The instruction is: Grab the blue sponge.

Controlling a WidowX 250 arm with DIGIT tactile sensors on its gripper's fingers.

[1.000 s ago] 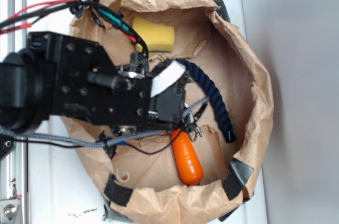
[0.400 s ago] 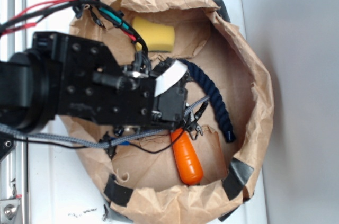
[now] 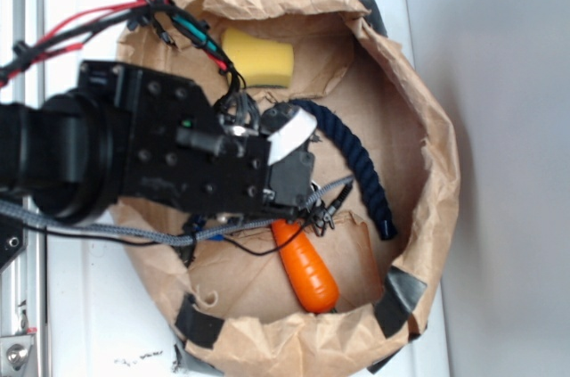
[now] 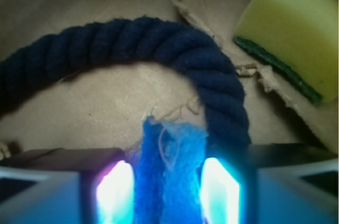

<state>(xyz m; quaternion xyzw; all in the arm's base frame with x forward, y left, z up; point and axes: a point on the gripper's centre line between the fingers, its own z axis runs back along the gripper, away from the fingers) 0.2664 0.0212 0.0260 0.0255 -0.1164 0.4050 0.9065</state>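
Observation:
In the wrist view the blue sponge point(image 4: 168, 171) stands on edge between my two fingers, its bright blue fuzzy face squeezed by both pads. My gripper point(image 4: 169, 181) is shut on it, just above the brown paper floor. In the exterior view my gripper point(image 3: 298, 145) reaches into the paper bag from the left. A pale strip of the gripper point(image 3: 290, 137) shows at its tip. The sponge is hidden by the black arm.
A dark navy rope point(image 4: 159, 38) curves right behind the sponge and runs down the bag's right side. A yellow sponge point(image 3: 258, 58) lies at the back point(image 4: 294, 28). An orange carrot point(image 3: 305, 266) lies below the gripper. The crumpled paper bag wall point(image 3: 436, 154) rings everything.
My arm has shifted right and slightly down inside the bag with the pale strip at its tip. The carrot's near end has swung a little to the left.

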